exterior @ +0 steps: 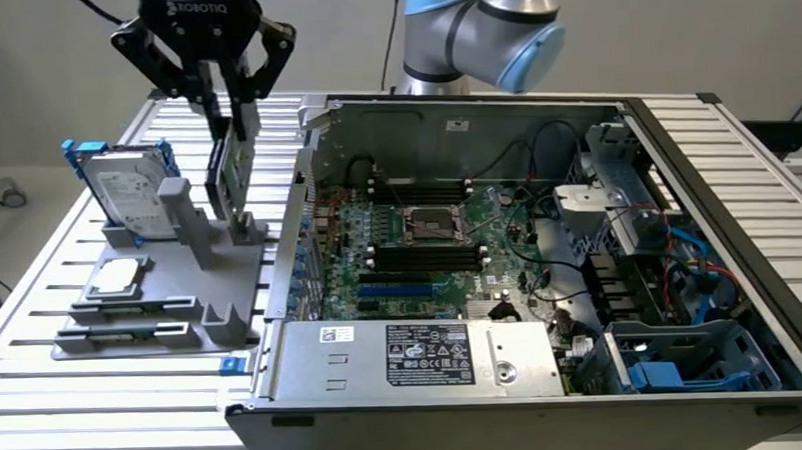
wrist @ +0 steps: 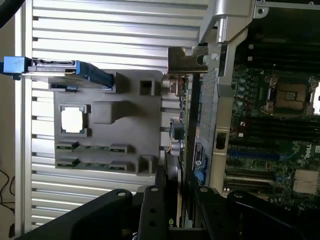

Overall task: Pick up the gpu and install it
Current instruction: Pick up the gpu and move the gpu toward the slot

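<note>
The gpu (exterior: 226,181) hangs on edge in the gripper, above the grey holder (exterior: 163,293) on the table (exterior: 60,397), at 9 o'clock from the open computer case (exterior: 293,249) in the exterior view. Its long axis runs 12-to-6 along the case wall. The gripper (exterior: 233,129) hangs directly above, jaws straddling the card's top edge across its thin faces. They are clamped on it.

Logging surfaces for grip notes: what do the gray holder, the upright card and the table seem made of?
Gray holder: matte plastic, by its dull even colour. Card: green circuit board, dark face likely plastic. Table: ribbed metal, probably aluminium, by its pale sheen.
</note>
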Motion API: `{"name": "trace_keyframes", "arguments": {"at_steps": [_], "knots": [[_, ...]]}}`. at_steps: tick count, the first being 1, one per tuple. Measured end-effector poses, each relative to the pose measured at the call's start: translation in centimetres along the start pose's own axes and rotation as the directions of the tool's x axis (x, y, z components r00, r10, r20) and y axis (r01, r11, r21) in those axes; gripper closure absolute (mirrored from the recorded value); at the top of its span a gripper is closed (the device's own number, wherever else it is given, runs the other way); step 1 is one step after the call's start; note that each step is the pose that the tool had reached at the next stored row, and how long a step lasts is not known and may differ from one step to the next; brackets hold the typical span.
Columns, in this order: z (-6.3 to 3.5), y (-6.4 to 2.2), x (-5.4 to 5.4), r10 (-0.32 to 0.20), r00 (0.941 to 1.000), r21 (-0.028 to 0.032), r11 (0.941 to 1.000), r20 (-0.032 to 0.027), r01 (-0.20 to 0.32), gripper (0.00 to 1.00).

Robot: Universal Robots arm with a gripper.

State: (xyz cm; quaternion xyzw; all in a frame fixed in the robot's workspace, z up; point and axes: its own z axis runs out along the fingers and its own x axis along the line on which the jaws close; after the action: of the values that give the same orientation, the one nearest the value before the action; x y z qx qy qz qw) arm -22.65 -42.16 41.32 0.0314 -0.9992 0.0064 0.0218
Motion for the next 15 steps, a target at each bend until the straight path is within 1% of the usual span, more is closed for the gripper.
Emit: {"name": "trace_keyframes", "arguments": {"at_steps": [4,11,15], "knots": [[-0.31,-0.30,-1.8,0.000,1.0000,-0.0028,1.0000,0.0002,0.000,0.74],[-0.86,-0.96,-4.9,-0.001,1.0000,-0.0132,0.9999,0.0008,0.001,0.74],[-0.94,-1.24,-6.7,-0.001,1.0000,-0.0141,0.9999,0.0009,0.001,0.74]]}}
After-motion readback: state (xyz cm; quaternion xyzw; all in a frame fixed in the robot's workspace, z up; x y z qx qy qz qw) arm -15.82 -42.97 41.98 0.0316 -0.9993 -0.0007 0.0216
